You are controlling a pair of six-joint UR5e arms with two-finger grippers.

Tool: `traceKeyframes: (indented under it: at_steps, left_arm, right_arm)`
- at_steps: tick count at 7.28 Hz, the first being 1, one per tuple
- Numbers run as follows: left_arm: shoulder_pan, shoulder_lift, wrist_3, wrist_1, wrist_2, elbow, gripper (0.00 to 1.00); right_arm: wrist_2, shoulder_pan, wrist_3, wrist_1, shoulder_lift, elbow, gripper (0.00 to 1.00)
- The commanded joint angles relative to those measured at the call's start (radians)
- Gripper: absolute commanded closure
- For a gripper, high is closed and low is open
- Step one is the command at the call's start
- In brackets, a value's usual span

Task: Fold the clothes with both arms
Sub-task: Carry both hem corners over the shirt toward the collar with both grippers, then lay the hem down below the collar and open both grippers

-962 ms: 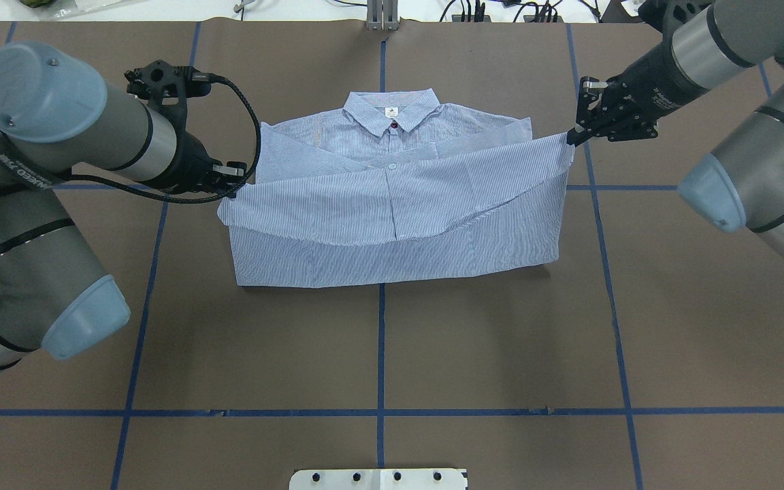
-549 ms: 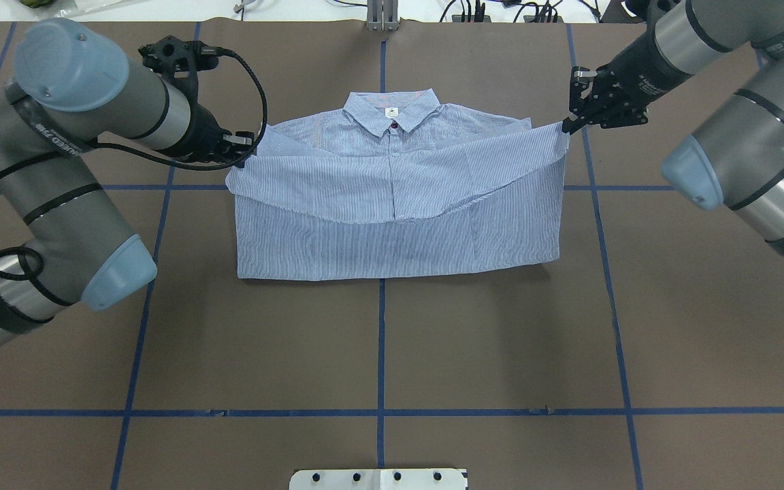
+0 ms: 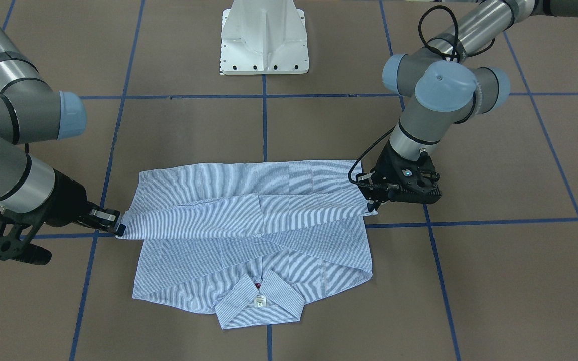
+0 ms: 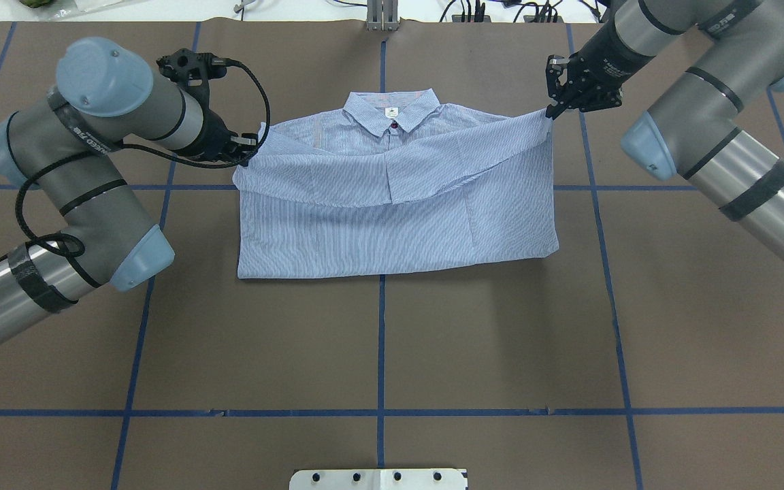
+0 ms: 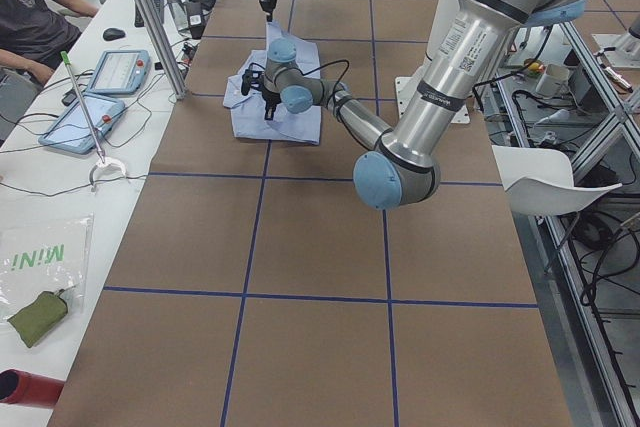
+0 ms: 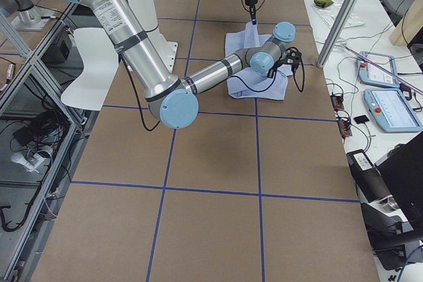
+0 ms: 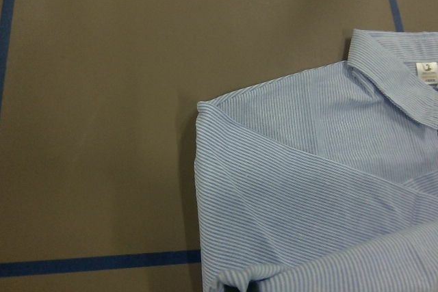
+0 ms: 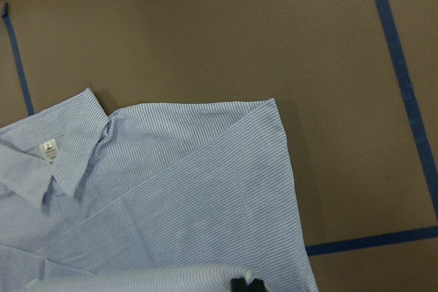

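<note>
The brown tabletop (image 4: 378, 340) is marked into squares by blue tape lines (image 4: 381, 354). Along one side runs a white bench (image 5: 30, 217) carrying a teach pendant (image 5: 122, 70), cables and a green pouch (image 5: 35, 315). A silver post (image 5: 150, 22) rises beside it, and the robot's white stand is opposite.

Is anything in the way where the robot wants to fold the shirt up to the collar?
No, nothing I can see. The left hand and right hand each pinch a lifted corner of the shirt, and the cloth between there and the collar lies bare.
</note>
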Motion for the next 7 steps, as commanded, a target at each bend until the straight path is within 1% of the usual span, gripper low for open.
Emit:
traceKeyframes:
  at_steps: [1,3,6,7]
  left_arm:
    - [-0.013,-0.008,0.000,-0.038,0.001,0.051,1.00]
    - [-0.017,-0.068,0.000,-0.040,0.001,0.116,1.00]
    - [-0.040,-0.077,0.026,-0.052,0.001,0.153,1.00]
    - [-0.040,-0.077,0.028,-0.084,0.001,0.183,1.00]
  right_arm:
    - [-0.008,-0.005,-0.007,-0.001,0.069,-0.098,1.00]
    - [-0.008,-0.007,-0.023,0.001,0.099,-0.132,1.00]
    - [-0.014,-0.012,-0.027,0.001,0.111,-0.165,1.00]
    - [-0.017,-0.013,-0.029,0.002,0.104,-0.165,1.00]
